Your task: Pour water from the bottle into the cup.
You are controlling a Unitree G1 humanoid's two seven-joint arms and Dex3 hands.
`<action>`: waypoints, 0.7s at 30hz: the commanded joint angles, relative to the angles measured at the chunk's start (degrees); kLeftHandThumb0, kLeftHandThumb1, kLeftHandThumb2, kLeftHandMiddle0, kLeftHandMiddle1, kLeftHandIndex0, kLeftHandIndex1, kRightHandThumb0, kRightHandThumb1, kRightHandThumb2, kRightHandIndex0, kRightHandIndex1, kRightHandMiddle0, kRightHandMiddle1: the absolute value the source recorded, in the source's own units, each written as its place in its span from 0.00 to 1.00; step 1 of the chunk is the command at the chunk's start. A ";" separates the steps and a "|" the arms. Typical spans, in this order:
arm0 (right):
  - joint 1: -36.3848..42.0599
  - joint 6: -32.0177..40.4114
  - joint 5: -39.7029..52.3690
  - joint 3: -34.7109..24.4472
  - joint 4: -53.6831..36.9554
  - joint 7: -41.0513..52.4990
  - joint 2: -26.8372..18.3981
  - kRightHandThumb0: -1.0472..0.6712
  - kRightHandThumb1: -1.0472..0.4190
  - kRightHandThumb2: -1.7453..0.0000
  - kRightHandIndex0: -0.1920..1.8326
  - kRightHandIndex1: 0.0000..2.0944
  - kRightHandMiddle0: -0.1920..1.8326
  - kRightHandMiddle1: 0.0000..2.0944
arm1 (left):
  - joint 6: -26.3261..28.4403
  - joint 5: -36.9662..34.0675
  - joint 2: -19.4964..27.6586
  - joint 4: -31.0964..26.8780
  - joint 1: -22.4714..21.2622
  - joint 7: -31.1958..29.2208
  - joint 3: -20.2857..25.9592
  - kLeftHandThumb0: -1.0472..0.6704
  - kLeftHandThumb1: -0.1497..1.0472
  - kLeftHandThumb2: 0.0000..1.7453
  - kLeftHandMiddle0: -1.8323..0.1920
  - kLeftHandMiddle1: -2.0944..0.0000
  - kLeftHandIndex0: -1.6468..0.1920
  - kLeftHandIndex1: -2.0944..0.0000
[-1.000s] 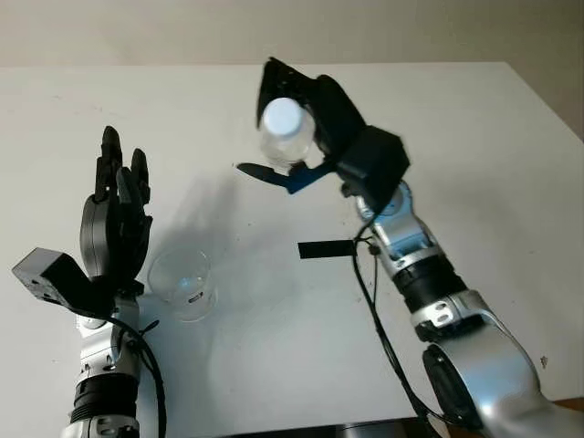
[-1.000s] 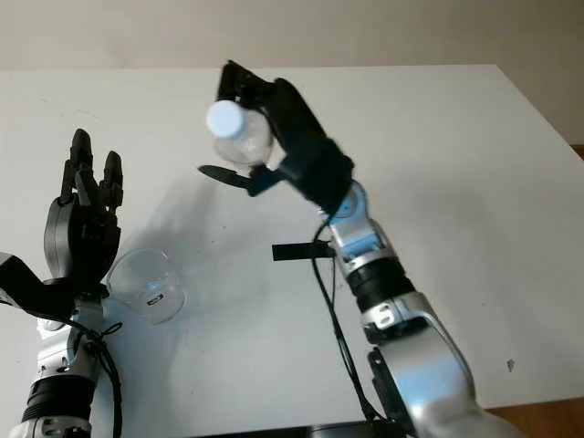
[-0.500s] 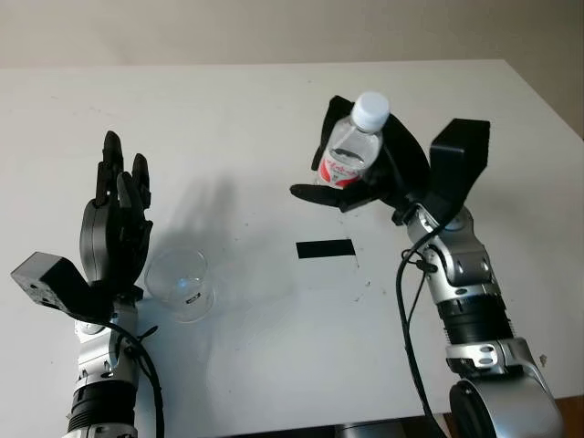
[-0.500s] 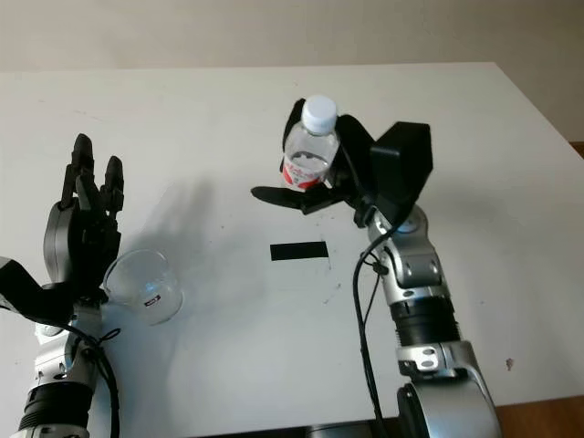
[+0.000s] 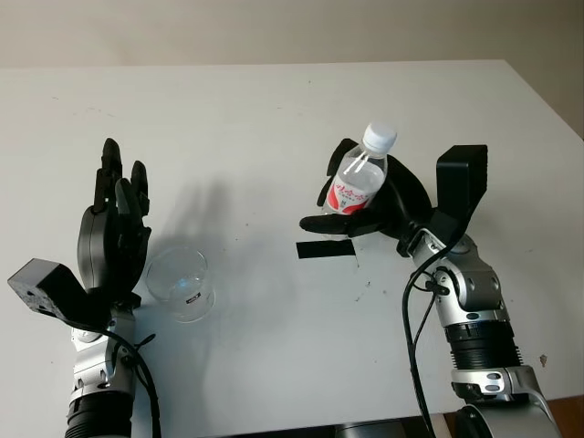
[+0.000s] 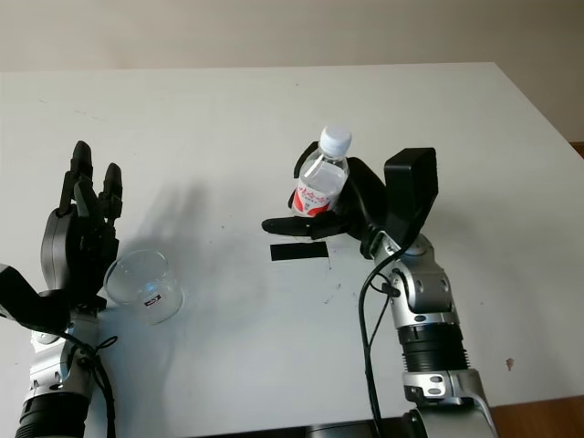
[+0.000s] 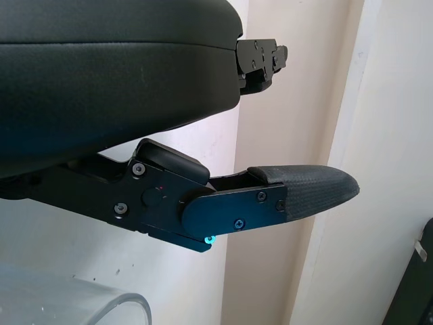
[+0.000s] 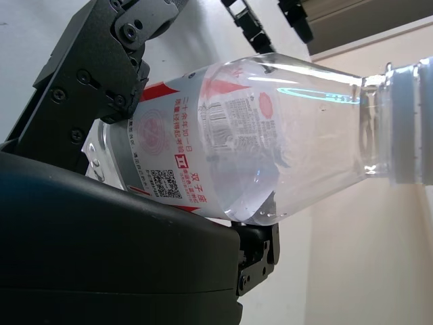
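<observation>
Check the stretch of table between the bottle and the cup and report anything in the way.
Nothing visible blocks it. The right hand holds the bottle above the table; the cup stands beside the open left hand. A flat strip of black tape lies on the table below the bottle, too low to obstruct.

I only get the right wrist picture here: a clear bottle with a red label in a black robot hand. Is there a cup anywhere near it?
Observer: Yes, a clear cup stands on the white table, well off to the left of the bottle.
Operator: Is the bottle over it?
Observer: No. The right robot hand holds it nearly upright above a black strip.
Operator: And the other robot hand?
Observer: The left robot hand is open, just beside the cup.
</observation>
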 commanded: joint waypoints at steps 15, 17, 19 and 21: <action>0.28 -2.88 -4.44 2.36 4.63 -1.04 0.73 0.52 0.00 0.81 0.92 1.00 0.06 1.00 | 0.74 -0.40 -0.30 -2.68 2.28 -0.34 -0.15 0.10 1.00 0.32 0.91 1.00 0.94 1.00; 0.53 -3.71 -4.89 2.51 4.93 -1.03 0.74 0.52 0.00 0.81 0.94 1.00 0.01 1.00 | 1.19 -0.60 -0.39 -3.08 2.40 -0.21 -0.10 0.10 1.00 0.31 0.91 1.00 0.94 1.00; 0.72 -4.12 -5.05 2.48 5.17 -1.00 0.83 0.52 0.00 0.81 0.95 1.00 0.00 1.00 | 1.02 -0.51 -0.32 -3.09 2.53 -0.41 -0.08 0.10 1.00 0.31 0.91 1.00 0.94 1.00; 0.79 -4.38 -5.16 2.43 5.41 -0.94 0.92 0.52 0.00 0.81 0.95 1.00 0.00 1.00 | 1.05 -0.41 -0.26 -3.28 2.66 -0.44 -0.09 0.11 1.00 0.32 0.91 1.00 0.94 1.00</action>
